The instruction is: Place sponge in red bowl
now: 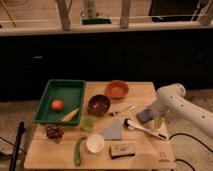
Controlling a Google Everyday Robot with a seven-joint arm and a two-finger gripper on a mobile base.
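The sponge (145, 116), a small blue-grey block, lies on the wooden table (145, 92) at the right side. My gripper (156, 120) hangs from the white arm (172, 97) and sits right beside the sponge, at its right edge. The red bowl (117, 89), bright orange-red, stands at the back middle of the table, up and to the left of the sponge. It looks empty.
A maroon bowl (99, 104) stands left of the sponge, with a fork (121, 110) between them. A white brush (142, 128), grey-blue cloth (113, 131), brown block (121, 149), white cup (95, 142) and green cup (88, 123) lie in front. A green tray (60, 87) is at the left.
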